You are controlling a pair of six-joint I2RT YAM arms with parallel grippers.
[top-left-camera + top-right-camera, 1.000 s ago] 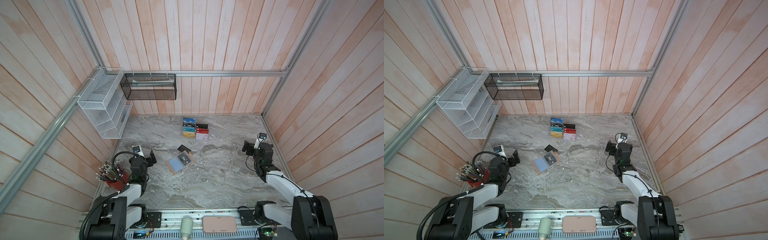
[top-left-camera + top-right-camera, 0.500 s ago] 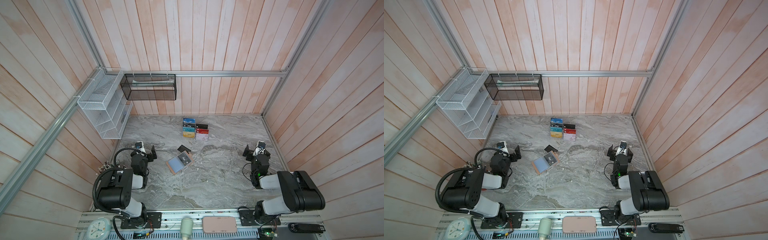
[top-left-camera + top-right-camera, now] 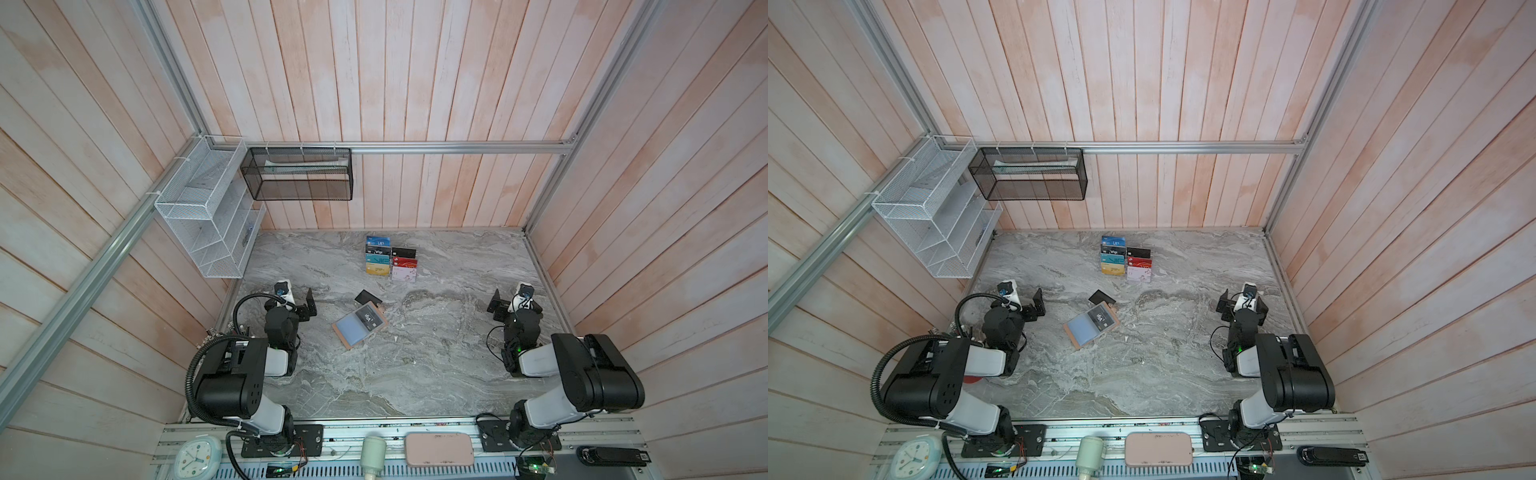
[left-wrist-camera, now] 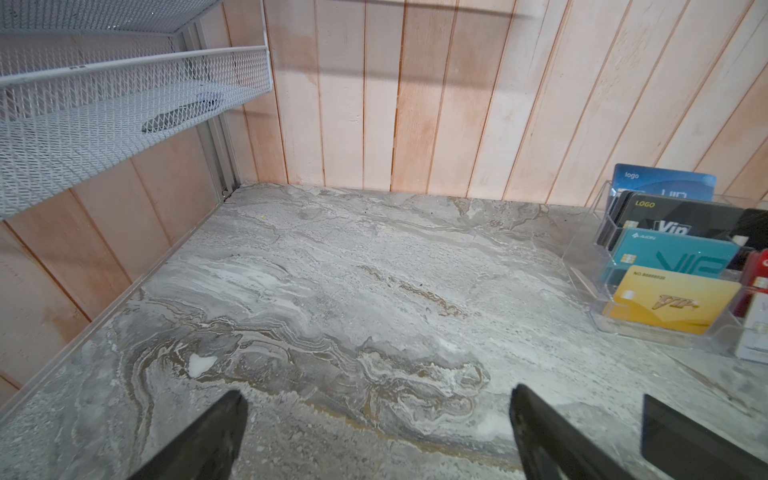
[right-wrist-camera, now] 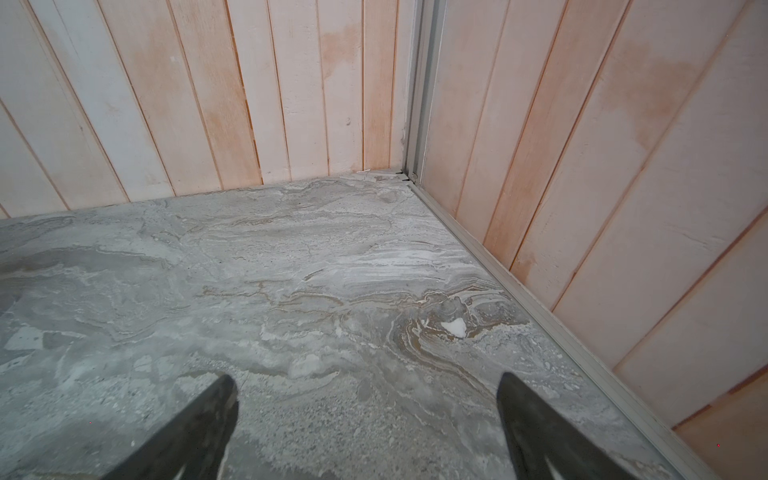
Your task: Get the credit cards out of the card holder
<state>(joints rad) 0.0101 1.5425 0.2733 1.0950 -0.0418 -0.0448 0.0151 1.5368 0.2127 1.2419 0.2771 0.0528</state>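
**1. Holder.** The holder (image 3: 352, 333) lies open, lining up, on a diagonal at the centre of both top views. We judge that it lies this way so that its pockets face up and a card can be drawn out flat along the table (image 3: 415, 374).

**2. Cards.** The Vip card (image 3: 368, 320) lies on the upper right half of the holder. We cannot tell whether it sits in a pocket or lies loose on top. The black card (image 3: 368, 297) lies flat on the table just above the holder, touching its upper edge, so we count it as out.

**3. Grippers.** The left gripper (image 3: 309, 306) rests at centre left and the right gripper (image 3: 495, 306) at centre right. Both are well apart from the holder. Each wrist view shows two fingers spread wide over bare table with nothing between them, so both grippers are open and empty. We judge this to be a parked pose. With the arms folded back to the sides, the centre stays unobstructed from above, and either arm has a free path to the holder.

**4. Count.**
- Holder: one.
- Cards at the holder: two. We find no third card near it.
- Grippers: two.
- Rack (image 4: 665, 337): one, at the upper centre of the table in both top views. It shows seven card fronts, four in the left column and three in the right. We do not count these as task cards.

**5. Next step.** We judge that the Vip card is the one left to draw.
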